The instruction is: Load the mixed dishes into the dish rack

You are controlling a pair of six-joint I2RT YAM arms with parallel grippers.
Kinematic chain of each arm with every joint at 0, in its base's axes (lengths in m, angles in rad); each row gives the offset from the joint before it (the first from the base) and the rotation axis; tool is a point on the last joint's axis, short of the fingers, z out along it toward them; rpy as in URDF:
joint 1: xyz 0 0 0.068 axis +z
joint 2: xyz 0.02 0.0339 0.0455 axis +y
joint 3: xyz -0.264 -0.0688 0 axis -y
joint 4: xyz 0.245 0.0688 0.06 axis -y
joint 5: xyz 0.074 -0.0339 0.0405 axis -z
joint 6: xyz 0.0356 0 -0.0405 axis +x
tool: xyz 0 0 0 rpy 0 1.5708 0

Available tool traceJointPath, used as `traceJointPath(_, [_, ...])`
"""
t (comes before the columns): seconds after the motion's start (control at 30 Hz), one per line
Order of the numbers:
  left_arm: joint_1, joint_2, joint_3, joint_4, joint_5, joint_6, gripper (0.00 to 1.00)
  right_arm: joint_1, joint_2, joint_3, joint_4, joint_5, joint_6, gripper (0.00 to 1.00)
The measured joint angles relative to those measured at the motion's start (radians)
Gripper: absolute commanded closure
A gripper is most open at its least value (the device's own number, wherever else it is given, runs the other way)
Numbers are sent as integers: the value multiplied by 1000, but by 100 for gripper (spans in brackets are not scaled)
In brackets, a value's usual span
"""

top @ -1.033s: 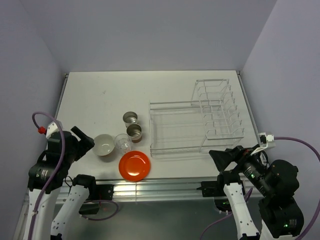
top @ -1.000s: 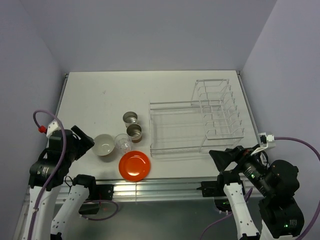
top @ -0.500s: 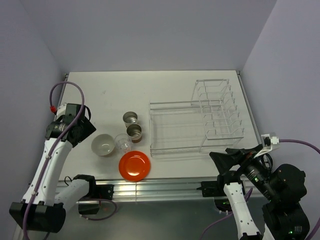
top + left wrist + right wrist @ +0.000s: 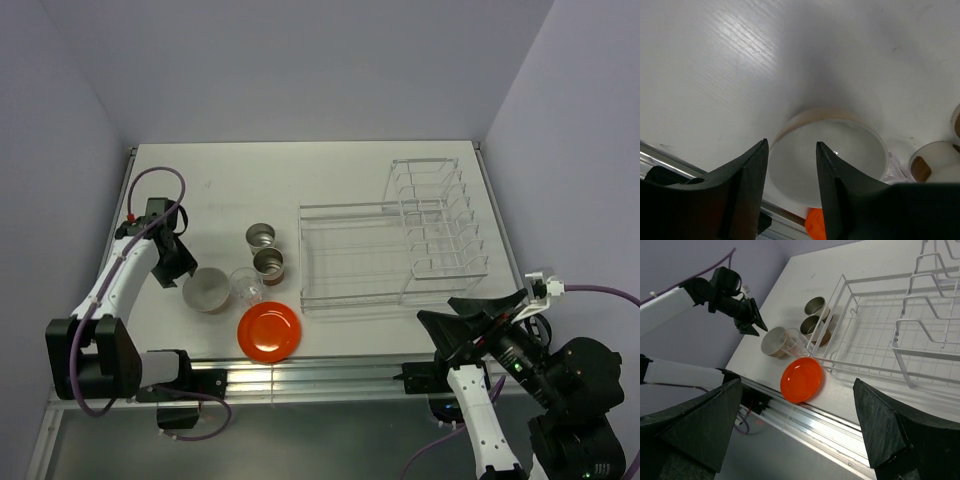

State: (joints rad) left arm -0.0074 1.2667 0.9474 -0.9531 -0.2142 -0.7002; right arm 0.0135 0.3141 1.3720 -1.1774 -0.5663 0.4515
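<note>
Left gripper: jaws partly apart, straddling near rim of beige bowl. One finger outside wall, other over white interior. No clamp visible.
Rim pinch judged apt: bowl body looks too wide for span grasp.
Bowl upright on table, clear glass just beside, orange-red plate near, two metal cups beyond glass.
Dish rack: no dishes loaded, right of dish cluster.
Right gripper: jaws wide apart, nothing between, held off table's near edge, probably to leave rack approach free.
Risk: lifting bowl may nudge glass.
</note>
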Motion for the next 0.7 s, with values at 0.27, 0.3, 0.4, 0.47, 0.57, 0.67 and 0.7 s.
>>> traceJointPath(0.27, [2,121,-2,11,33,26,57,29,12,3,11,2,0,0])
traceJointPath(0.3, [2,130,-2,11,33,27,57,32,15,3,12,3,-1,0])
traceJointPath(0.4, [3,152,-5,10,33,27,56,41,21,3,14,6,-1,0])
traceJointPath(0.47, [3,164,-7,10,33,28,57,48,23,3,16,10,-1,0])
traceJointPath(0.57, [3,186,-7,8,34,33,60,56,23,3,18,18,-2,0])
traceJointPath(0.67, [3,206,-10,4,42,36,64,63,23,2,18,27,-5,0])
traceJointPath(0.7, [3,212,-11,3,46,38,65,63,23,2,18,27,-5,0])
